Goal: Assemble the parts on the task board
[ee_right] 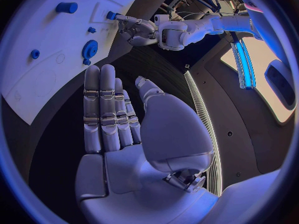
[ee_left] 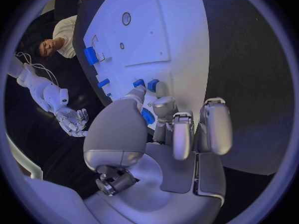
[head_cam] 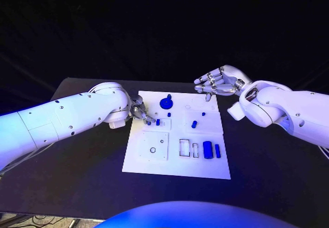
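Task board sits mid-table; your left hand pinches a small blue peg at its left edge. Your right hand hovers past the far corner, fingers apart, holding nothing.

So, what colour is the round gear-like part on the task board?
Blue. The gear-like part stands out against the white task board; the head view shows it best.

Both arms wear smooth, rounded white shells dotted with small dark screws. The left hand and right hand are silver, their segmented fingers metallic.
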